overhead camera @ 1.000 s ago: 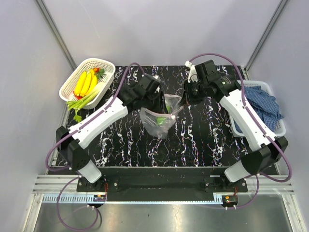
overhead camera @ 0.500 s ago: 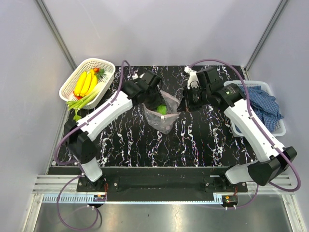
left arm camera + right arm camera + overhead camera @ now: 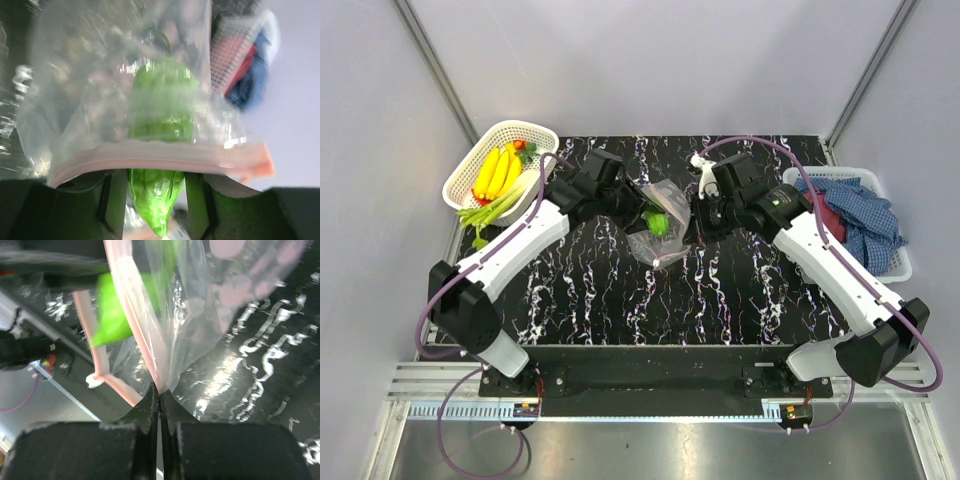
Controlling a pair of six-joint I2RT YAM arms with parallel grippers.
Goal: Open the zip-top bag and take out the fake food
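Observation:
The zip-top bag [image 3: 658, 240], clear plastic with a pink zip strip [image 3: 160, 158], hangs between my two grippers above the black marbled table. My right gripper [image 3: 160, 391] is shut on the bag's edge by the zip strip [image 3: 131, 335]. My left gripper [image 3: 153, 202] is at the bag's mouth, shut on a green fake food piece [image 3: 159, 112] that lies partly inside the bag and partly past the strip. From above, that green piece [image 3: 655, 221] shows between the left gripper [image 3: 634, 208] and the right gripper [image 3: 688, 228].
At the back left a white mesh basket [image 3: 542, 143] holds yellow bananas [image 3: 496, 172], with a green-white leek [image 3: 492, 208] over its rim. At the right edge a white basket [image 3: 900, 268] holds a blue checked cloth [image 3: 865, 218]. Grey walls enclose the table.
The left gripper has shifted slightly toward the back and the right one toward the front with the bag. The left gripper has turned, the green piece still in its fingers.

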